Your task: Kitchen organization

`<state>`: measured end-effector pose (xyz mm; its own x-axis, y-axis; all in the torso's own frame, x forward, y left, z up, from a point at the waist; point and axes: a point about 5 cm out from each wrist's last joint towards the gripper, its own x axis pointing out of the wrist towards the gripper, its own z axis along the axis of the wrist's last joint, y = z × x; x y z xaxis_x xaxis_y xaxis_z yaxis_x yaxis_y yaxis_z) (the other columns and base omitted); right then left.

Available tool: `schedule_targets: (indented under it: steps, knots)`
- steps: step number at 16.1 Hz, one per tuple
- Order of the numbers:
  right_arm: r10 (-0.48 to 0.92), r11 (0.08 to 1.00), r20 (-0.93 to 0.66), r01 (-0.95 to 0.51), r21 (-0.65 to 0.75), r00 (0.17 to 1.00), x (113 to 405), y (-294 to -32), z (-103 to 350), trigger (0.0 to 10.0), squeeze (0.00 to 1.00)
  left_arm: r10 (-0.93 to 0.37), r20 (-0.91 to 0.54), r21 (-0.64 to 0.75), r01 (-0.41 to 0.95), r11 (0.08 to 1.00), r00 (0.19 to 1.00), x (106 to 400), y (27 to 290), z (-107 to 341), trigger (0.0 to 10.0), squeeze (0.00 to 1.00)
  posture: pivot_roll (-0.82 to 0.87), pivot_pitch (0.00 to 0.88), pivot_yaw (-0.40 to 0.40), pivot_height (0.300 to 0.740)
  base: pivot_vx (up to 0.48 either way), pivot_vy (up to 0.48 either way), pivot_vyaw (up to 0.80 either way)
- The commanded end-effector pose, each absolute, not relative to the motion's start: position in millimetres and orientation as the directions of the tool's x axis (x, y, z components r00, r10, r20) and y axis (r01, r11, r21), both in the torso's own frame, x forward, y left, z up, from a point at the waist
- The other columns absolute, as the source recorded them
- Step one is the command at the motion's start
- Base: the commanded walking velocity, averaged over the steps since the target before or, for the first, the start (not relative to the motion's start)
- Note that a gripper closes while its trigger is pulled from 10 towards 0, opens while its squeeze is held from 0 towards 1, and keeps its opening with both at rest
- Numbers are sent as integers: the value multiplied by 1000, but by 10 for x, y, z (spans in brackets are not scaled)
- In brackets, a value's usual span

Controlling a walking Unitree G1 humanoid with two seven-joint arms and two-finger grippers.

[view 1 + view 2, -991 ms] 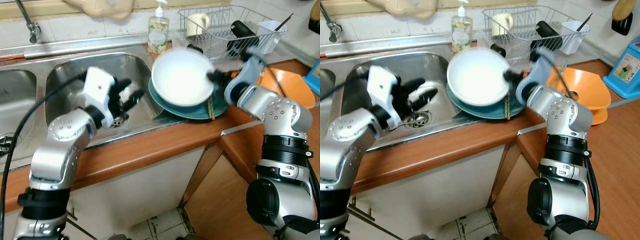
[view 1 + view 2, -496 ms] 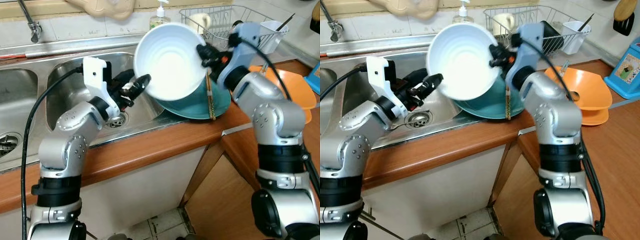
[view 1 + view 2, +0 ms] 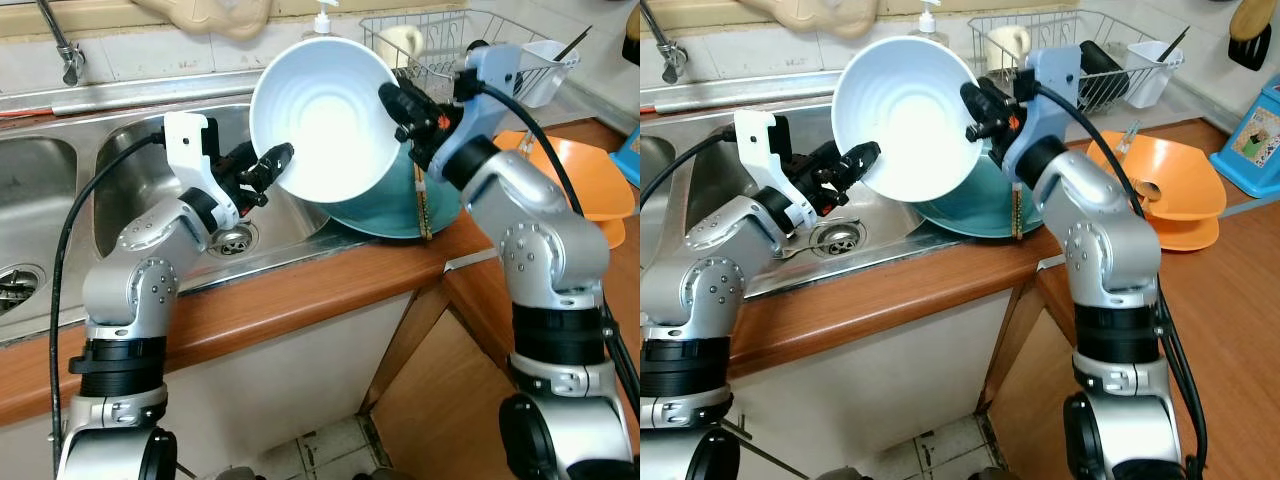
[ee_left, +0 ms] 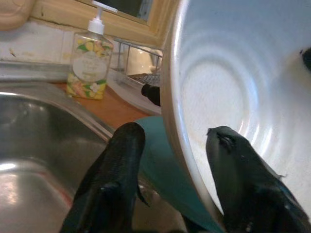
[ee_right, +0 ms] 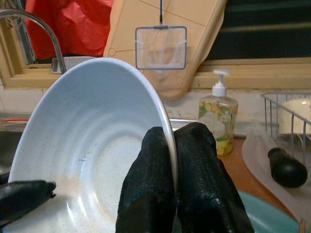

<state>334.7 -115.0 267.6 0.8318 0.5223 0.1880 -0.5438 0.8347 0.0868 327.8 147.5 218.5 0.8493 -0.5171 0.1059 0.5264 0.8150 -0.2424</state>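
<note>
A large white bowl (image 3: 325,120) hangs tilted on edge above the sink's right rim, its hollow facing me. My right gripper (image 3: 400,105) is shut on its upper right rim; in the right wrist view its fingers (image 5: 150,194) pinch the rim. My left gripper (image 3: 270,165) is open at the bowl's lower left rim. In the left wrist view one finger (image 4: 112,184) lies outside the bowl (image 4: 233,97) and the other inside, with the rim between them. A teal plate (image 3: 400,205) lies under the bowl on the counter edge.
Chopsticks (image 3: 420,205) rest on the teal plate. A steel sink (image 3: 130,170) with a faucet (image 3: 60,45) is at the left. A soap bottle (image 4: 90,65) and a wire dish rack (image 3: 440,50) stand behind. Orange bowls (image 3: 585,180) sit at the right.
The right gripper lifted the white bowl off the teal plate, tilted it and carried it left. The left gripper stayed over the sink and now straddles the bowl's rim.
</note>
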Motion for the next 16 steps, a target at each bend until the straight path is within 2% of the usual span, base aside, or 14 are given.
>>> schedule_targets:
  steps: [1, 11, 12, 13, 16]
  knots:
    - [536, 819, 261, -570, 72, 803, 3274, -1125, 2812, 0, 0, -494, 115, -263, 506, 822, 862, 3305, 1524, 2215, 0, 0, -55, 0, 13, 740, 0, 0, 0]
    - [528, 827, 242, -558, 73, 814, 3266, -1075, 2760, 0, 0, -465, 114, -278, 478, 833, 878, 3283, 1503, 2172, 0, 0, -54, 0, 2, 740, 0, 0, 0]
    - [527, 829, 238, -555, 69, 816, 3266, -1070, 2755, 2275, 0, -463, 115, -277, 476, 835, 879, 3282, 1500, 2172, 0, 0, -54, 0, 2, 740, 0, 0, 0]
    - [522, 833, 232, -549, 65, 821, 3270, -1069, 2747, 10000, 0, -456, 119, -280, 470, 837, 882, 3282, 1502, 2174, 0, 0, -55, 0, 1, 740, 0, 0, 0]
    - [509, 847, 217, -530, 45, 833, 3278, -1065, 2723, 10000, 0, -422, 131, -291, 442, 848, 897, 3289, 1522, 2184, 0, 0, -54, 0, 3, 740, 0, 0, 0]
